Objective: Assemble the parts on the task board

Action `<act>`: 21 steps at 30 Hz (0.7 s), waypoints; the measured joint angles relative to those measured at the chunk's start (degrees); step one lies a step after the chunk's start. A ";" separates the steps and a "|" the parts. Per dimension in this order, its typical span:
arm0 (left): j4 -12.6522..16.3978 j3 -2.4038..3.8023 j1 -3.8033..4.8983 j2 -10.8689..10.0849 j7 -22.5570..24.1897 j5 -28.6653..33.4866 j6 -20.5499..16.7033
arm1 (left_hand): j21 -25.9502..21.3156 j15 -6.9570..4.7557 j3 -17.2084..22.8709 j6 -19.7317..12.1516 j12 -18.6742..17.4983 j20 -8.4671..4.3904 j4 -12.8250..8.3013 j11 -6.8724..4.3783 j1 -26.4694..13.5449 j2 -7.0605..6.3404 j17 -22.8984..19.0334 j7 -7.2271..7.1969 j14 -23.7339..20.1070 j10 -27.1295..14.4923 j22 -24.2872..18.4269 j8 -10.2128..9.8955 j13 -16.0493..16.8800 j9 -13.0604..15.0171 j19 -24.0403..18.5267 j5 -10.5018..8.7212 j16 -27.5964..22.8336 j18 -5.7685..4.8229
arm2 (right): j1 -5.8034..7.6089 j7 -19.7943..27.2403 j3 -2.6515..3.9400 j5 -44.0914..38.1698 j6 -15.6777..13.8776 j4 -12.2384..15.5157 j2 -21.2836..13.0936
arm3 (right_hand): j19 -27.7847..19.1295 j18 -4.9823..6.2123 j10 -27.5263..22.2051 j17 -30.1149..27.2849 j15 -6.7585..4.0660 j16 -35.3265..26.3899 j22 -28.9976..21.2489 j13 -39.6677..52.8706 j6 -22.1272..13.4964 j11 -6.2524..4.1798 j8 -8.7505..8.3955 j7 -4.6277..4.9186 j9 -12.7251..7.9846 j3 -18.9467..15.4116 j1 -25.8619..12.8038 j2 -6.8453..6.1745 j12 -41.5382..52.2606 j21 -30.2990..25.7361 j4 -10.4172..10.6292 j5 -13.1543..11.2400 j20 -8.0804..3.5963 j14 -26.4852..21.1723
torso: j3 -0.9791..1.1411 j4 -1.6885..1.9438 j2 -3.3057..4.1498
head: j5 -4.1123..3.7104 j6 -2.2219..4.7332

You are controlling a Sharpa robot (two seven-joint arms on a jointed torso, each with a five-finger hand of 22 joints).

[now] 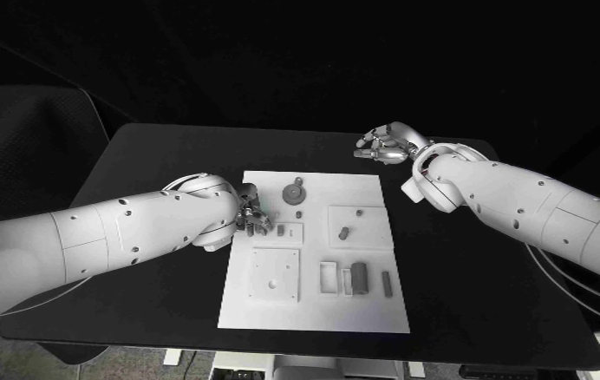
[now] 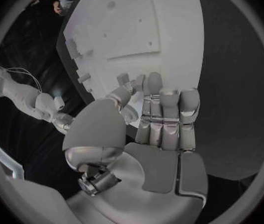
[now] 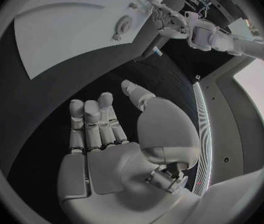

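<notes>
We see the left hand [image 1: 251, 215] at the task board's [image 1: 375, 306] left edge, its fingers [image 2: 169, 115] closed, most likely holding a small part. Our right hand [image 1: 385, 146] hovers empty, fingers extended, above the bench [image 1: 163, 150] beyond the board's far right corner. Grey parts [image 1: 360, 278] lie on the board.

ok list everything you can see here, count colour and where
table: one, black, under everything
task board: one, white, middle of the table
gear: one, grey, far part of the board
raised plates: several, white, on the board
small parts: a few, grey, spread over the board; exact count unclear
left hand: one, silver, at the board's left edge, fingers over the board, most likely holding a small part
right hand: one, silver, over the table beyond the board's far right corner, nothing in it
arms: two, white, coming in from either side
</notes>
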 measured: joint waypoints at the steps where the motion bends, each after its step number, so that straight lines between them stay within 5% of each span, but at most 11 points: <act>1: -0.01 0.00 0.00 0.02 -0.01 0.00 0.04 | 0.00 0.02 0.00 0.00 0.00 0.00 0.00 0.07 0.00 0.00 0.03 0.00 0.02 0.08 0.04 0.00 0.00 0.00 0.00 0.00 0.00 0.00 | 0.00 0.00 0.00 0.00 0.00 0.00 0.00 | 0.00 0.00 0.00 0.00 0.00 0.00 0.00 0.00 0.00 0.00 0.00 0.00 0.00 0.00 0.00 0.00 0.00 0.00 0.00 0.00 0.00 0.00 | 0.00 0.00 0.00 | -0.01 -0.02; 21: -0.33 0.03 0.03 0.35 -0.15 0.03 0.36 | 0.66 0.01 0.15 0.72 0.22 0.01 0.15 0.14 0.00 0.00 0.31 -0.30 0.41 0.57 0.29 0.24 0.12 0.40 0.81 -0.11 0.63 -0.03 | 0.00 0.00 0.00 0.00 0.05 -0.01 0.02 | 0.00 0.00 0.00 0.00 0.17 0.00 0.01 0.00 0.01 0.00 0.00 -0.01 0.00 0.00 0.00 0.00 0.00 0.00 0.00 0.00 0.00 -0.17 | -0.03 0.01 0.00 | -0.04 -0.20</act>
